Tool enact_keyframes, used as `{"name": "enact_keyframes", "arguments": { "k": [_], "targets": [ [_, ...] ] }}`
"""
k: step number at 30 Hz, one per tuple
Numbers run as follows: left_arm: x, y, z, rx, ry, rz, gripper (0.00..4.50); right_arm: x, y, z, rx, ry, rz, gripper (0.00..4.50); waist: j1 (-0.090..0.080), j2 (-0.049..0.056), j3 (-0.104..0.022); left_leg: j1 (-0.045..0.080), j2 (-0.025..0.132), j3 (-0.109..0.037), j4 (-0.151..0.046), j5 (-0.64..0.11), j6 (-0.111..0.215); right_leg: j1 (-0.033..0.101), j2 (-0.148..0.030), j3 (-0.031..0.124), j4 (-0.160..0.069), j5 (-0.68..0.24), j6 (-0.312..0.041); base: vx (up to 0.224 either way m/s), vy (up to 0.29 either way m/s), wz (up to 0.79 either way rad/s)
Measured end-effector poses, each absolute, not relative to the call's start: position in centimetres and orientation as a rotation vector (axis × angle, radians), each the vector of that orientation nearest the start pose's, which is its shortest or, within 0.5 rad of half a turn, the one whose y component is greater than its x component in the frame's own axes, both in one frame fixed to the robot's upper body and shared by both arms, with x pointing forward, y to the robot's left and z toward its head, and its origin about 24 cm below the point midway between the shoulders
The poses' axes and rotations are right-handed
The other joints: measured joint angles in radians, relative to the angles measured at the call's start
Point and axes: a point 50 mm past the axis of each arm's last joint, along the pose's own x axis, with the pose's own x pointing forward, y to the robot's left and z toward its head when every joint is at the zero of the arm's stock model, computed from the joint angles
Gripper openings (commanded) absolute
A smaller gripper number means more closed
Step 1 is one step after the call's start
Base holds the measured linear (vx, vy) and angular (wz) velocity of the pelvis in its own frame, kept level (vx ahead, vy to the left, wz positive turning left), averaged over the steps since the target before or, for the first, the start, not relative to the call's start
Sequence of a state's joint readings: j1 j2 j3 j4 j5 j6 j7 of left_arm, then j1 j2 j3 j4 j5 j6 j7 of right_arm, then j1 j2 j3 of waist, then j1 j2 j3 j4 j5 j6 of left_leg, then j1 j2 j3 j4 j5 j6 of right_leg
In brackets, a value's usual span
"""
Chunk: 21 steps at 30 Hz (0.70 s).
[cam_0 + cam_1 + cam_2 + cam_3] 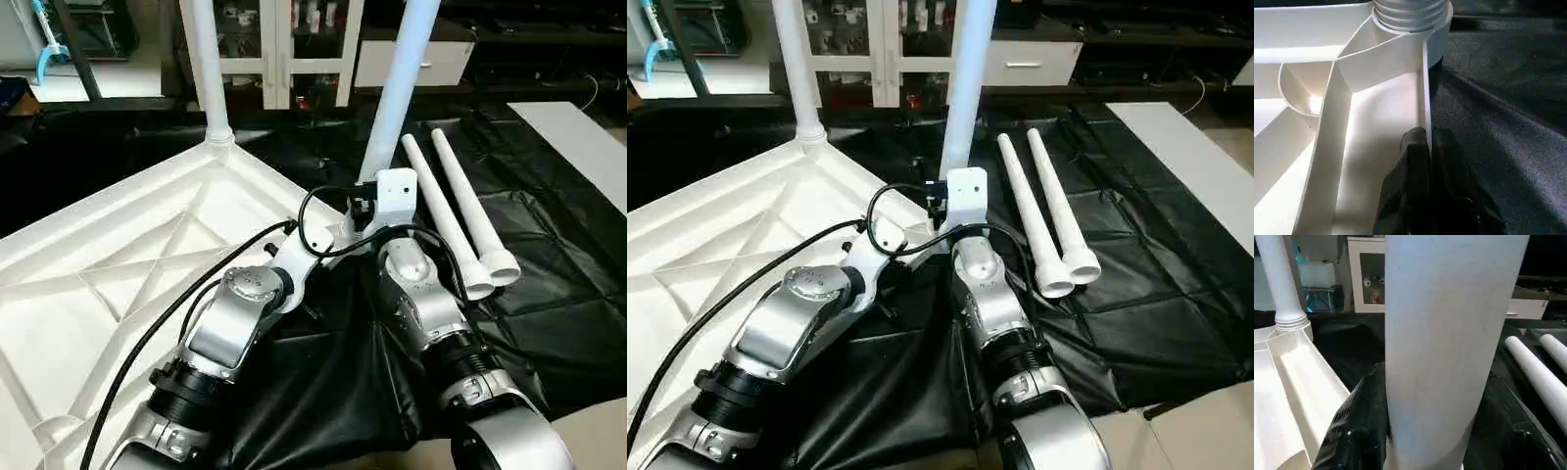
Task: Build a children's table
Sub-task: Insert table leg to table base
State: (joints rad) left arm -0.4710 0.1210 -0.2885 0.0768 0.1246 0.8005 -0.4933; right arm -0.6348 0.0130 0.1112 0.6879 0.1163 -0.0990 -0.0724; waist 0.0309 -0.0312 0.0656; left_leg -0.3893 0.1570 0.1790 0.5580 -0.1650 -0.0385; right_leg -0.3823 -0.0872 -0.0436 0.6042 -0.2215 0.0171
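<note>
Ribbed plastic tabletop's [118,264] rim is pinched by left claw [1429,147]; right claw [1430,450] clasps smooth tube leg [1449,333].

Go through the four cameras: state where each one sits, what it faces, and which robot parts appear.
Left eye view: head, looking down at table top, upright legs; both silver forearms.
Right eye view: head, slightly offset; same scene, loose legs on black sheet.
Left wrist view: along left gripper, shut on table-top rim.
Right wrist view: along right gripper, closed around upright leg.
Shared: both wrist views show the table top.
</note>
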Motion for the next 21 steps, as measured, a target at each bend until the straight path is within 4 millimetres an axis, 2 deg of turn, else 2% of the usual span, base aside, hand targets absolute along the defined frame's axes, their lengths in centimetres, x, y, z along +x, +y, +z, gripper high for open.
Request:
{"name": "enact_keyframes", "arguments": {
  "k": [1,3,6,7,9,15,21],
  "targets": [
    [30.5,7.5,6.8,0.328,0.499,-0.681,0.00,35.7,-7.9,7.5,0.010,-0.011,0.188,2.40,0.000,0.000,0.000,0.000,0.000,0.000,0.000,0.000,0.000,0.000,0.000,0.000,-0.001,0.000,0.000,0.000,0.000,0.00],
    [30.5,7.5,6.8,0.327,0.497,-0.683,0.00,35.7,-8.1,7.5,0.008,-0.015,0.198,2.57,0.000,0.000,0.000,-0.002,0.000,0.000,-0.001,0.000,0.000,0.000,0.001,0.000,-0.004,0.002,0.000,0.000,0.000,0.00],
    [30.4,7.3,7.0,0.320,0.488,-0.697,0.00,35.2,-8.6,5.8,-0.009,0.047,0.201,2.73,0.004,0.002,0.001,-0.008,0.001,0.000,-0.001,0.000,0.000,-0.001,0.002,0.001,-0.008,0.004,-0.001,0.000,0.000,0.00],
    [30.4,7.2,7.1,0.319,0.484,-0.699,0.00,35.1,-8.6,5.6,-0.008,0.049,0.206,2.99,0.005,0.004,0.002,-0.010,0.001,0.001,-0.001,0.000,0.001,-0.002,0.002,0.001,-0.009,0.005,-0.001,0.000,0.000,0.00],
    [30.5,7.3,7.2,0.320,0.483,-0.699,0.00,35.1,-8.7,5.7,-0.015,0.045,0.207,3.04,0.005,0.005,0.002,-0.012,0.002,0.001,0.003,0.002,0.004,-0.002,0.002,0.001,-0.009,0.005,0.000,0.000,0.000,0.00],
    [30.5,7.6,7.2,0.326,0.481,-0.697,0.00,34.6,-9.1,5.6,-0.049,0.041,0.235,3.63,0.001,0.006,0.002,-0.013,0.004,0.003,0.007,0.001,0.006,-0.002,0.003,0.001,-0.009,0.005,0.000,0.000,0.000,0.00],
    [30.6,8.1,7.3,0.353,0.465,-0.716,0.00,33.4,-10.1,5.7,-0.044,0.031,0.292,3.63,0.002,0.007,0.003,-0.013,0.009,0.004,0.008,0.001,0.006,-0.002,0.007,0.002,-0.008,0.006,0.000,0.000,0.000,0.00]
  ]
}}
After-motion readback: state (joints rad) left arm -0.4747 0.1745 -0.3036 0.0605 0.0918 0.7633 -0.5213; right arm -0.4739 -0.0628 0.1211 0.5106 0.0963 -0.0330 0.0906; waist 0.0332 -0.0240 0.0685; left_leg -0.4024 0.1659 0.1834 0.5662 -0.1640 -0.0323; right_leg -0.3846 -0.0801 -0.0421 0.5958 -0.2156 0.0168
